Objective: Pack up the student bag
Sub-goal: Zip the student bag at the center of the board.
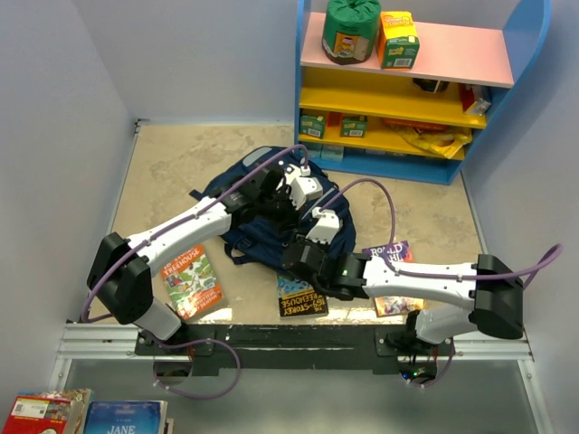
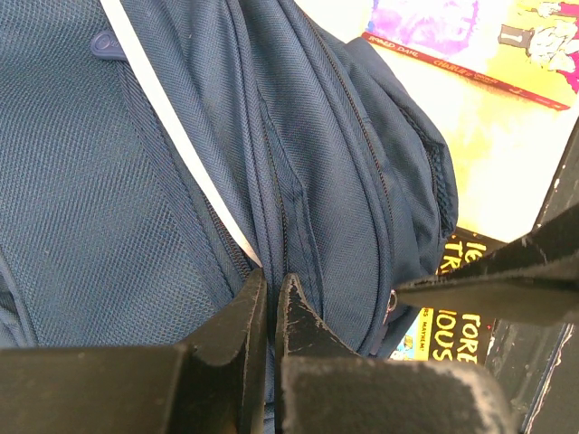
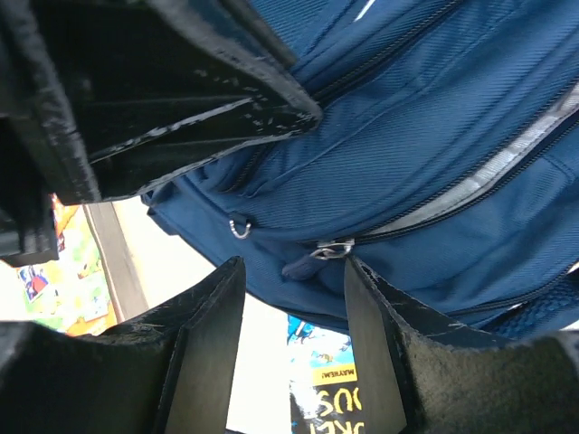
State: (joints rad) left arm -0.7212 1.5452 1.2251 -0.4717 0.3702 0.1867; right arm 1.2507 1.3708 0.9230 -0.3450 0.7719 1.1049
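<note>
Two hands: you have both down on the student bag [image 1: 242, 237], close to each other over its middle
Student bag: navy, lying in the middle of the table [image 1: 172, 172], just in front of the shelf [image 1: 416, 90], a strap trailing off to its left side
Left hand [image 2: 271, 294]: your fingers are together, tips pressed to the navy fabric right beside a zip line; whether a fold is nipped between them, you cannot tell
Right hand [image 3: 291, 289]: your fingers stand apart, one on each side of the zip pull [image 3: 303, 262], with daylight either side, so not clamped on it
Zip pull: a blue tab hanging off a metal slider [image 3: 335, 246] on an open zip track, a small metal ring [image 3: 240, 226] a little to one side
Hands to each other: the right hand's dark finger pokes into your left wrist view, so they are near neighbours
Books: an orange Treehouse book [image 1: 192, 282] near your left arm, a dark one [image 1: 301, 298] at the near edge just beside the bag, a purple and yellow one [image 1: 391, 253] partly under your right arm
Shelf load: a green bundle [image 1: 351, 29] and an orange carton [image 1: 398, 41] side by side on the top board
</note>
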